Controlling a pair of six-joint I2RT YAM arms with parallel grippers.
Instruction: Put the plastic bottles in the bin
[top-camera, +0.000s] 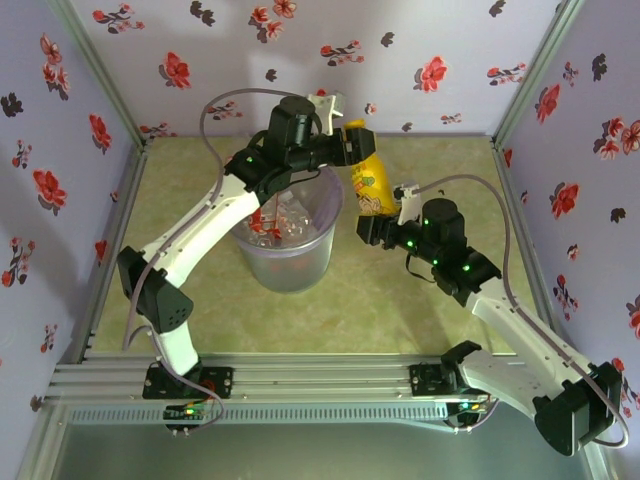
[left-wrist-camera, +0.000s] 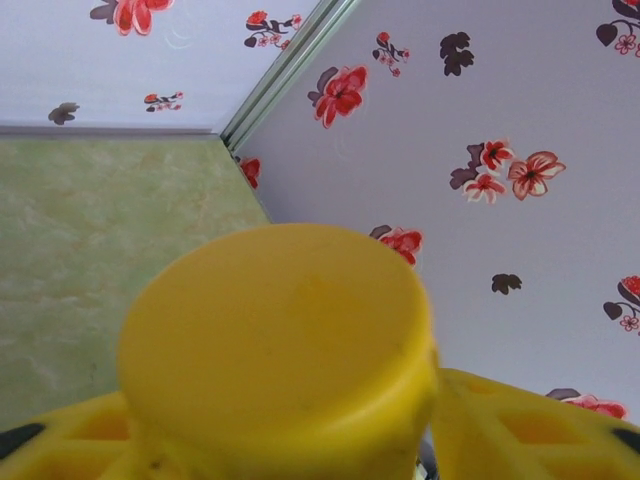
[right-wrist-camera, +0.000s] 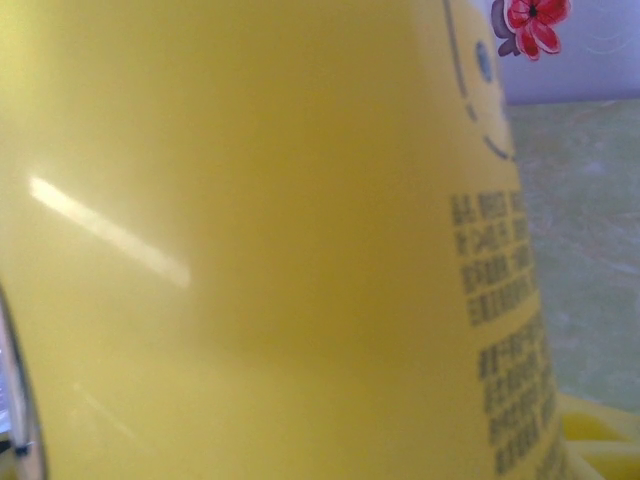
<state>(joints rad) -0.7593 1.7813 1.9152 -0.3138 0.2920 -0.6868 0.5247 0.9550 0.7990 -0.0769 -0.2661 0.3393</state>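
We see the bin (top-camera: 290, 265) at the centre of the top view, with some clear bottles (top-camera: 275, 225) lying inside. Just right of its rim is the yellow bottle (top-camera: 368, 178). Its long axis is nearly upright, and its top leans toward the upper left. The right gripper (top-camera: 383, 228) has its jaws closed on the lower body of this bottle. The left gripper (top-camera: 345, 140) is nearer to the bin. Its fingers (left-wrist-camera: 520, 430) stand on both sides of the cap (left-wrist-camera: 280, 340), but we cannot tell if they press it.

Yellow bottle (top-camera: 368, 180) leans, cap up, just right of the bin (top-camera: 290, 265) holding clear bottles (top-camera: 272, 228).
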